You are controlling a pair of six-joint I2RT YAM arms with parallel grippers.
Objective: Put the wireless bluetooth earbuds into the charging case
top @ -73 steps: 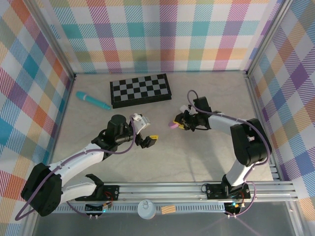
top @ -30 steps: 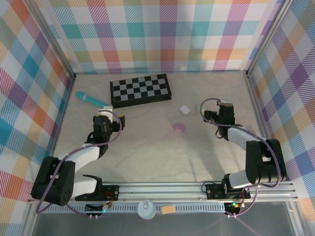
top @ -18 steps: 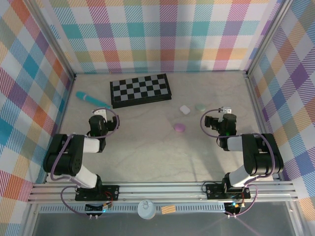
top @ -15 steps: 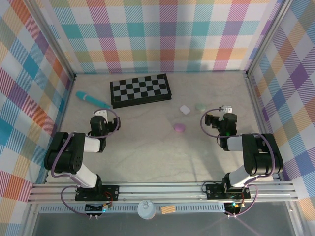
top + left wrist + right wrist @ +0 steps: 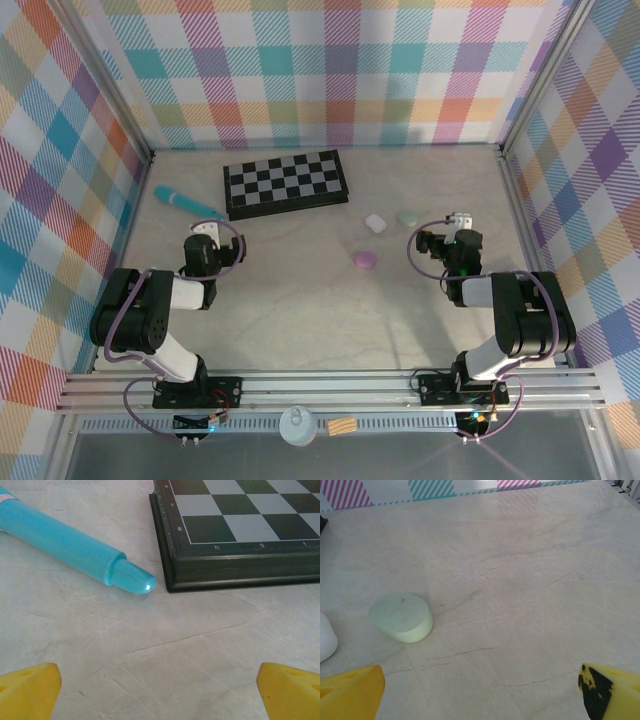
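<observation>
Three shut pebble-shaped cases lie on the table: a white case [image 5: 376,222], a pale green case [image 5: 407,216] and a pink case [image 5: 365,259]. No earbuds are visible; they are hidden or out of view. My left gripper [image 5: 203,232] rests folded back at the left, open, its yellow fingertips [image 5: 30,690] wide apart over bare table. My right gripper [image 5: 458,222] sits folded back at the right, open and empty, with its fingertips [image 5: 352,692] apart. The right wrist view has the green case [image 5: 401,616] ahead to the left and the white case [image 5: 325,642] at the left edge.
A folded black-and-grey chessboard [image 5: 286,183] lies at the back, its corner [image 5: 235,525] just ahead of the left gripper. A teal marker [image 5: 188,204] lies left of it, its tip [image 5: 132,577] pointing toward the board. Checked walls enclose the table.
Both arms have withdrawn from the table's middle and folded back to their sides. The pink case that was at the right gripper now lies on the table. Over the last half second nothing moved.
</observation>
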